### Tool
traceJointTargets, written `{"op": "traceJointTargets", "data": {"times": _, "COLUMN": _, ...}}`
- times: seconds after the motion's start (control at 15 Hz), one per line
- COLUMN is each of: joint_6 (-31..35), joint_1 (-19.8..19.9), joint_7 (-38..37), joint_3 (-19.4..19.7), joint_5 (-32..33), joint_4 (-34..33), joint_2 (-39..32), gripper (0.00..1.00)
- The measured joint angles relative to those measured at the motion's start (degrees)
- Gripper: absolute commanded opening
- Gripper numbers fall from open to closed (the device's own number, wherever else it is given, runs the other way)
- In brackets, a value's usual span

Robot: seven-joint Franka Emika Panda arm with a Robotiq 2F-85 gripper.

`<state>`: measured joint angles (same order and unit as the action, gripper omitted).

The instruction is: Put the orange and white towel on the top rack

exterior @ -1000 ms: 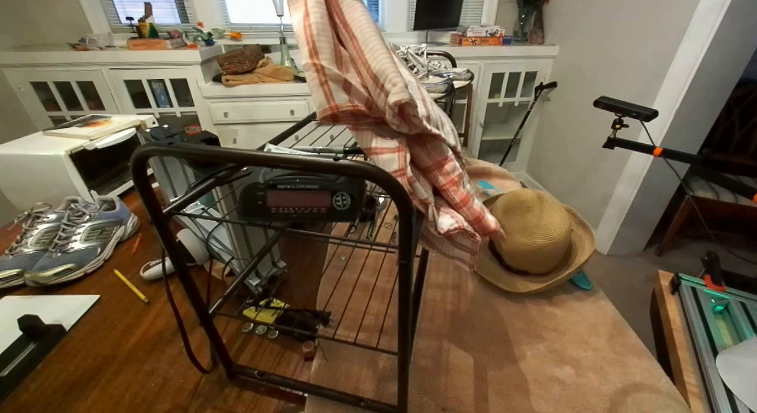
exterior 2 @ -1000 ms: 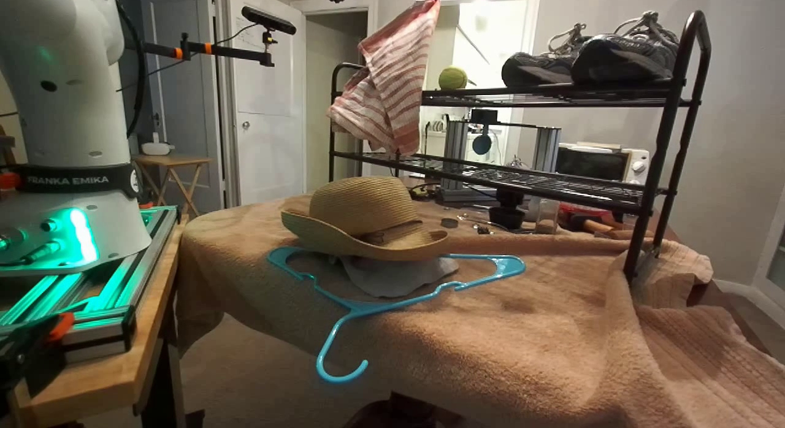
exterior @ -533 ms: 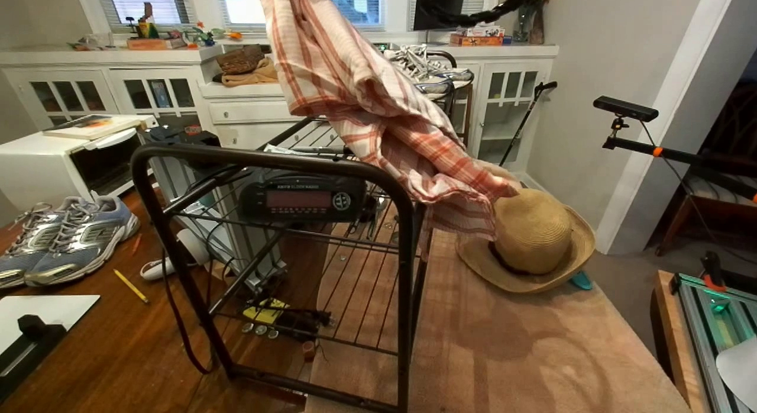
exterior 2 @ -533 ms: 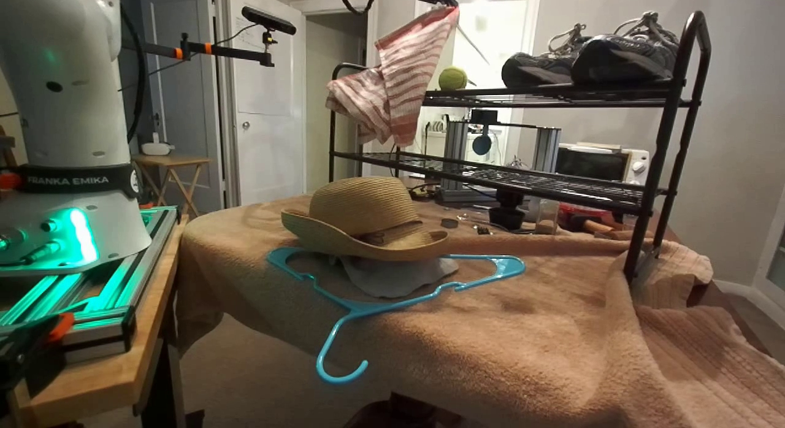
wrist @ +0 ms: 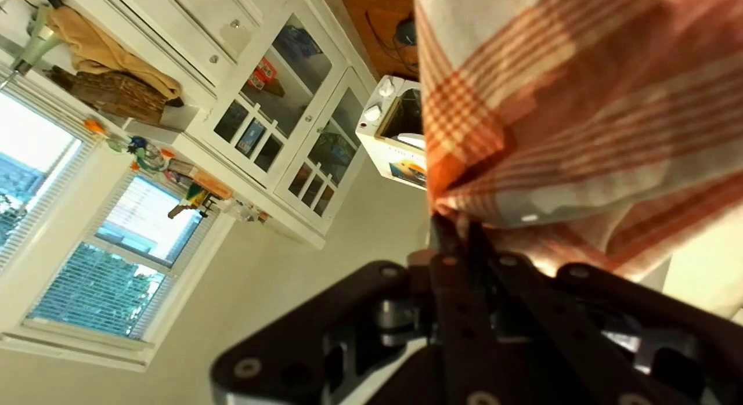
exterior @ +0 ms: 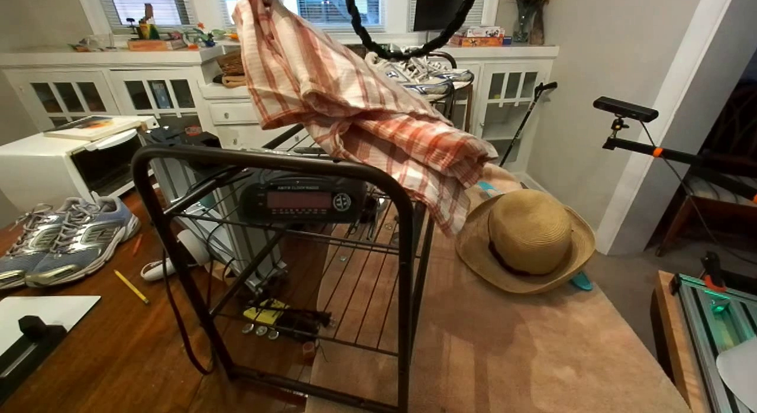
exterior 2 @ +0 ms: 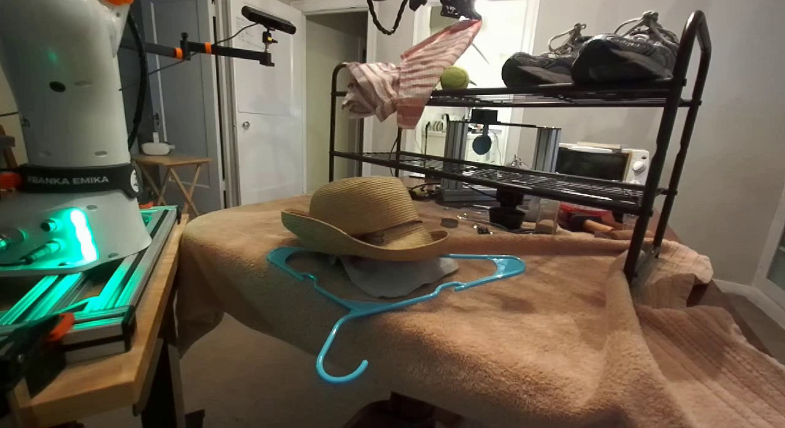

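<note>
Orange-and-white checked towel [exterior: 355, 93] hangs from hand [wrist: 461, 224], pinched tight on gathered tip; loose end droops at edge of shoe rack's top shelf [exterior 2: 552, 100], contact unclear from here. Looks light, limp, unbreakable; tip hold seems secure, mid-cloth hold likely trails less.

On the black band [exterior 2: 80, 181] around the arm [exterior 2: 70, 121], in an exterior view, you are reading "FRANKA EMIKA" in pale capitals. On the radio [exterior: 303, 187], in an exterior view, you are making out "AM/FM CLOCK RADIO" in small print above the display [exterior: 300, 200]; the tiny marks beneath are blurring past reading. In the wrist view, faint marks are showing on the book [wrist: 406, 168], too blurred to read.
</note>
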<state>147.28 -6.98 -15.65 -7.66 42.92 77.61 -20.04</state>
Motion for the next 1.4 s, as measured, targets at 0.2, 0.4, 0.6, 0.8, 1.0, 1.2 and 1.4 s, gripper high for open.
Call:
{"op": "traceJointTargets", "data": {"times": 0.2, "joint_6": 0.00, "joint_1": -0.38, "joint_7": 0.00, "joint_3": 0.07, "joint_5": 0.71, "joint_4": -4.20, "joint_2": -3.76, "gripper": 0.01}}
{"op": "traceJointTargets", "data": {"times": 0.4, "joint_6": 0.00, "joint_1": -0.90, "joint_7": 0.00, "joint_3": 0.22, "joint_5": 1.10, "joint_4": -7.22, "joint_2": -6.88, "gripper": 0.01}}
{"op": "traceJointTargets", "data": {"times": 0.6, "joint_6": 0.00, "joint_1": -1.27, "joint_7": 0.02, "joint_3": 0.33, "joint_5": 1.18, "joint_4": -8.81, "joint_2": -9.08, "gripper": 0.01}}
{"op": "traceJointTargets", "data": {"times": 0.8, "joint_6": 0.00, "joint_1": -1.33, "joint_7": 0.08, "joint_3": 0.39, "joint_5": 1.19, "joint_4": -9.69, "joint_2": -10.61, "gripper": 0.01}}
{"op": "traceJointTargets", "data": {"times": 1.0, "joint_6": 0.00, "joint_1": -1.33, "joint_7": 0.28, "joint_3": 0.46, "joint_5": 1.19, "joint_4": -10.16, "joint_2": -11.65, "gripper": 0.38}}
{"op": "traceJointTargets", "data": {"times": 1.2, "joint_6": 0.01, "joint_1": -1.36, "joint_7": 0.84, "joint_3": 0.46, "joint_5": 1.19, "joint_4": -10.93, "joint_2": -11.90, "gripper": 0.60}}
{"op": "traceJointTargets", "data": {"times": 1.4, "joint_6": 0.01, "joint_1": -1.41, "joint_7": 1.35, "joint_3": 0.42, "joint_5": 1.19, "joint_4": -13.38, "joint_2": -11.44, "gripper": 0.84}}
